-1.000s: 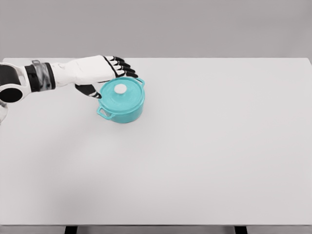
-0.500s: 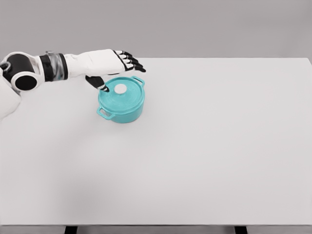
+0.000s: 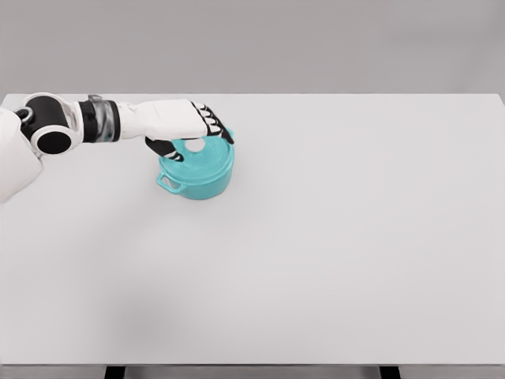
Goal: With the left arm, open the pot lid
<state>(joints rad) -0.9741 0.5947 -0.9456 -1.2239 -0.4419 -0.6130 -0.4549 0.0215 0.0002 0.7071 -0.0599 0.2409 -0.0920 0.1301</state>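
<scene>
left hand [image 3: 185, 130] has dropped onto the pot [image 3: 197, 170] lid [image 3: 201, 151] knob.

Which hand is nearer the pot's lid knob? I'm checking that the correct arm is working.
Left. The left hand is over the teal pot, its fingers curling around the white knob on the lid. The right hand is not in view.

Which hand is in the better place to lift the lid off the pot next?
The left hand. It is directly over the teal pot, fingers curled around the white knob of the lid. The right arm is not in view.
</scene>
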